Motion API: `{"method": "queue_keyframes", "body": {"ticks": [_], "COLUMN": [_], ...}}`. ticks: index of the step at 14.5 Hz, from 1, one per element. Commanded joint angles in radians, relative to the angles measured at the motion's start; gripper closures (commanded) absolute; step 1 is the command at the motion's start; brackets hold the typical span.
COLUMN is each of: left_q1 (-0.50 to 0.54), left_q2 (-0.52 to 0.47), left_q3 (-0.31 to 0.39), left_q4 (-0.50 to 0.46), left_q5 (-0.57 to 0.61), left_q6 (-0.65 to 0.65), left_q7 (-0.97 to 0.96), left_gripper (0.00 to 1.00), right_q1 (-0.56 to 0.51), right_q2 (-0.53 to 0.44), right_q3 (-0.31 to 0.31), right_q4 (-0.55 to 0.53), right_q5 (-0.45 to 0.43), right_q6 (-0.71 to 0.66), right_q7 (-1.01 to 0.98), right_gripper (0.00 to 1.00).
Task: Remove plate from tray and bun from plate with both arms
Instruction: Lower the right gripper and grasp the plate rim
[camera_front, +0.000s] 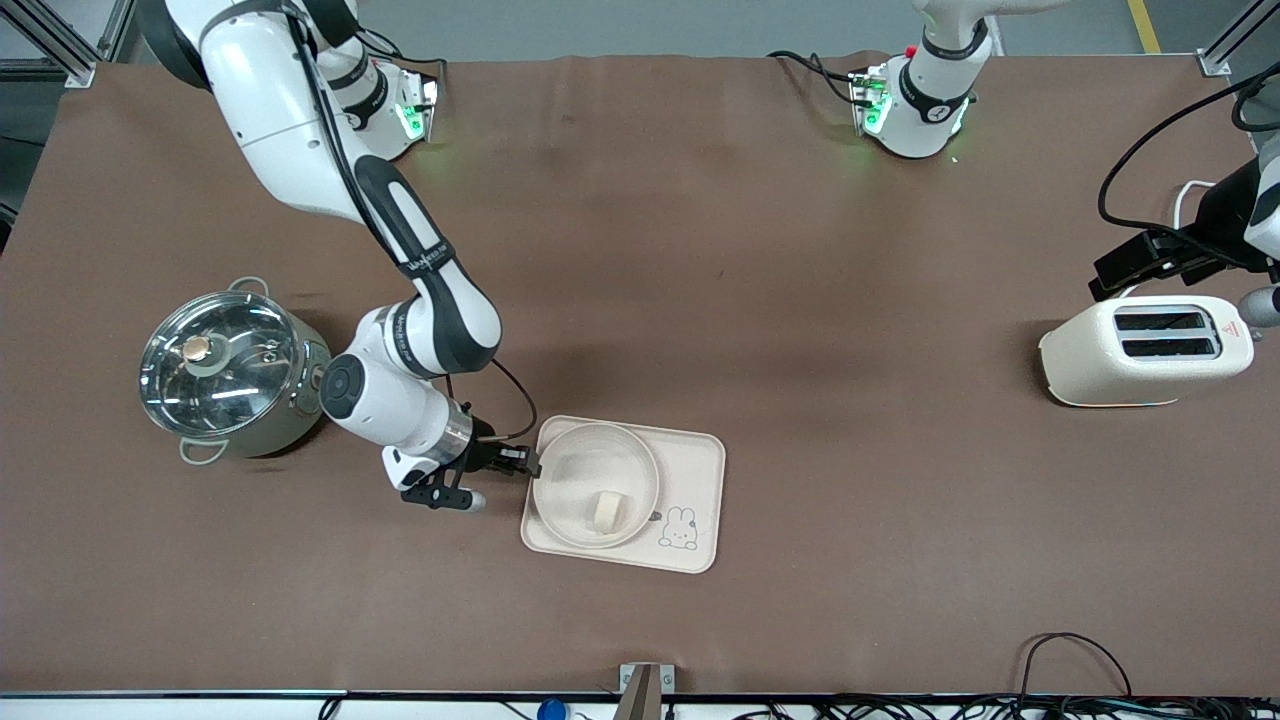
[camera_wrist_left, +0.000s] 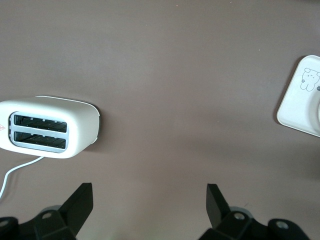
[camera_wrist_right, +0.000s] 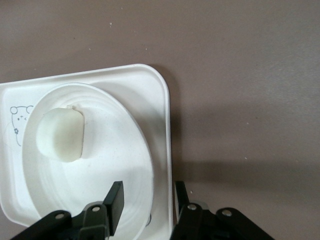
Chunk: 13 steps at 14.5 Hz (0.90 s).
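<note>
The round cream plate (camera_front: 582, 458) lies on the rabbit tray (camera_front: 693, 468), and the pale bun (camera_front: 607, 510) rests in it near the rim closest to the front camera. My right gripper (camera_front: 527, 463) is low at the plate's edge toward the right arm's end. In the right wrist view one finger (camera_wrist_right: 115, 205) stands inside the plate (camera_wrist_right: 95, 195), the other outside the tray's edge (camera_wrist_right: 165, 125). The jaws are part closed, with a gap to the plate's rim. The bun (camera_wrist_right: 60, 135) lies untouched. My left gripper (camera_front: 1112, 280) waits open and empty above the toaster (camera_front: 1145, 350).
A steel pot with a glass lid (camera_front: 230, 375) stands beside the right arm's wrist. The white two-slot toaster (camera_wrist_left: 47, 127) sits at the left arm's end, its cord trailing. Brown tabletop (camera_wrist_left: 160, 75) lies between toaster and tray (camera_wrist_left: 300, 105). Cables run along the table's front edge.
</note>
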<state>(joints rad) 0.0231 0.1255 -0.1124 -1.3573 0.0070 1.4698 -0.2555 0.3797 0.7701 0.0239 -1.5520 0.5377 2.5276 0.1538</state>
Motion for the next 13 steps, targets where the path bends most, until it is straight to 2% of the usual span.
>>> {"method": "queue_keyframes", "body": {"ticks": [1, 5, 8, 11, 13], "left_q1": [-0.002, -0.003, -0.006, -0.014, -0.015], "left_q2": [0.005, 0.002, 0.002, 0.003, 0.003], "left_q3": [-0.001, -0.007, -0.01, -0.012, -0.01], "left_q4": [0.021, 0.021, 0.021, 0.021, 0.021], "left_q5": [0.005, 0.001, -0.004, -0.016, -0.018], "left_q6": [-0.02, -0.023, -0.074, -0.074, -0.074], "left_q7": [0.01, 0.007, 0.012, 0.013, 0.013], "left_gripper": [0.0, 0.0, 0.0, 0.0, 0.0], "right_q1": [0.015, 0.042, 0.05, 0.054, 0.061], "right_q2": [0.034, 0.057, 0.058, 0.078, 0.075], "right_q3": [-0.005, -0.005, -0.005, -0.005, -0.005], "right_q4": [0.03, 0.032, 0.032, 0.03, 0.03], "right_q5": [0.022, 0.025, 0.025, 0.024, 0.022], "right_q6": [0.022, 0.06, 0.063, 0.146, 0.148], "right_q7": [0.009, 0.026, 0.027, 0.026, 0.023], "right_gripper": [0.52, 0.56, 0.71, 0.82, 0.98]}}
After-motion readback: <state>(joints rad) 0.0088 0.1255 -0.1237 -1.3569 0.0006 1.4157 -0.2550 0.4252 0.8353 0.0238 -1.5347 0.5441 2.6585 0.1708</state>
